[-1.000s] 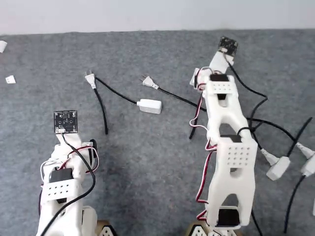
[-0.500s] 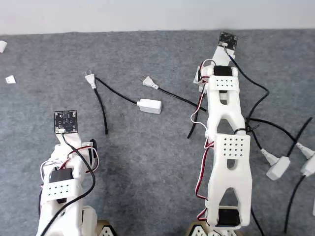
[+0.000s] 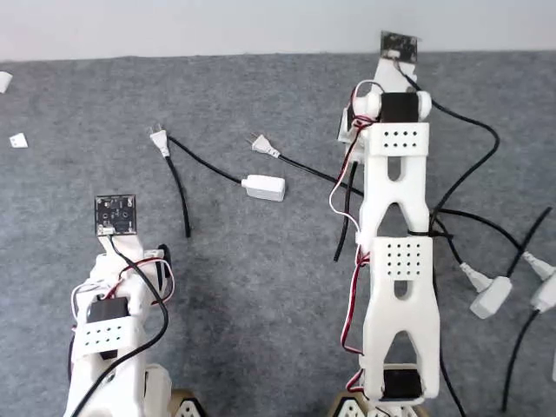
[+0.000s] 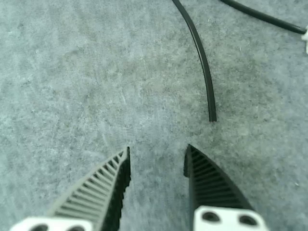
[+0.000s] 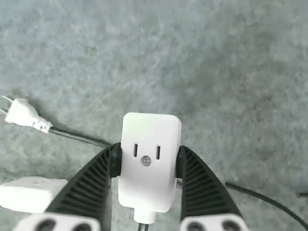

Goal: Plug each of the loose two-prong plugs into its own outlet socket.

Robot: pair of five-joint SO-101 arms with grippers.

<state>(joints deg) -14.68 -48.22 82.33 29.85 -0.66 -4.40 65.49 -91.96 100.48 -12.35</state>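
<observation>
Two loose two-prong plugs on the grey tabletop [image 3: 261, 295]: plug 1 [image 3: 159, 139] far L, plug 2 [image 3: 261, 144] nr centre, well apart, both white w/ black cords. Plug 1 cord [image 4: 204, 67] curves back toward L arm [image 3: 109, 339] & stops in a bare end just ahead of L pincer [image 4: 157, 150]. L pincer released, jaws spread, nothing betw. them, over bare grey surface. Sockets counted: 2 sure. Socket A [image 5: 150, 161], white, two slots + round hole facing the wrist cam, clamped betw. both fingers [image 5: 91, 187] of R pincer [image 5: 149, 150]; R arm [image 3: 395, 261] extended to far side of tabletop. Socket B [image 3: 263, 187] lies flat nr plug 2, on a black cord, apart from socket A. Also 2 white cord ends at R edge, one [image 3: 491, 297] just beside the other [image 3: 543, 295]; plug or socket, can't tell. 2 small white scraps far L: [image 3: 18, 140], [image 3: 4, 81].
</observation>
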